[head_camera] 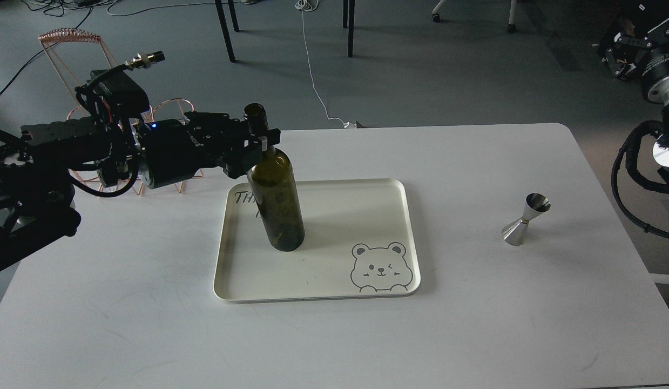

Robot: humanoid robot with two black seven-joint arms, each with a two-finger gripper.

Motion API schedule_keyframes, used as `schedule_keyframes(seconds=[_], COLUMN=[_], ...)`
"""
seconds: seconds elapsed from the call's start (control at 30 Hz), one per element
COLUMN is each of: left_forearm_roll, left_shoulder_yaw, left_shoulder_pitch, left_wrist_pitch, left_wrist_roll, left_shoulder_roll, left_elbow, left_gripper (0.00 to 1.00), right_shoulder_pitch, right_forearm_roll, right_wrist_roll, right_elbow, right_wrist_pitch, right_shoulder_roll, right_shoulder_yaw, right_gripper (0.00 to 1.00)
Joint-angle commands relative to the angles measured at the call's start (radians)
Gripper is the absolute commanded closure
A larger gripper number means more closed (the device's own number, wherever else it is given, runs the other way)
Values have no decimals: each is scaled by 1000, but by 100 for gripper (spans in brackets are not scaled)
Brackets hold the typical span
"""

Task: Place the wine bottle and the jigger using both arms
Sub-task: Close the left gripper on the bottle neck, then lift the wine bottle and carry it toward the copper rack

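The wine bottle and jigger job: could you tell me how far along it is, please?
Not done yet: the wine bottle stands upright on the cream tray. In hand: the left gripper is closed on its neck. Left: the jigger stands untouched on the table, right of the tray; the right arm's fingers are out of view.

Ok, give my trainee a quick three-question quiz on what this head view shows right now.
1. True or false: the wine bottle stands upright on the cream tray.
2. Where is the jigger? A) on the tray B) on the bare table, right of the tray C) in the right hand
3. Fill in: the left hand grips the bottle at its ____.

Key: 1 true. 2 B. 3 neck. The right hand's fingers are out of view; only parts of that arm show at the right edge.
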Motion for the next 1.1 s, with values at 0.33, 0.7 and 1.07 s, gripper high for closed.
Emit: schedule_keyframes(seconds=[0.33, 0.7, 1.07], left_forearm_roll=[-6, -109, -151], left_shoulder_yaw=[-21, -147, -133], left_shoulder_pitch=[-3, -14, -101], left_wrist_pitch=[0, -11, -12], left_wrist_roll=[-48, -111, -111], left_shoulder_roll=[14, 210, 256], left_elbow=[-13, -47, 153], left_gripper=[88, 88, 88], right_shoulder_pitch=[0, 0, 3], right_forearm_roll=[0, 0, 0], right_wrist_roll=[0, 0, 0], right_elbow=[-1, -1, 2], right_wrist_pitch=[0, 0, -2], right_shoulder_roll=[-2, -3, 0], right_shoulder_yaw=[0, 0, 0], right_gripper=[3, 3, 3])
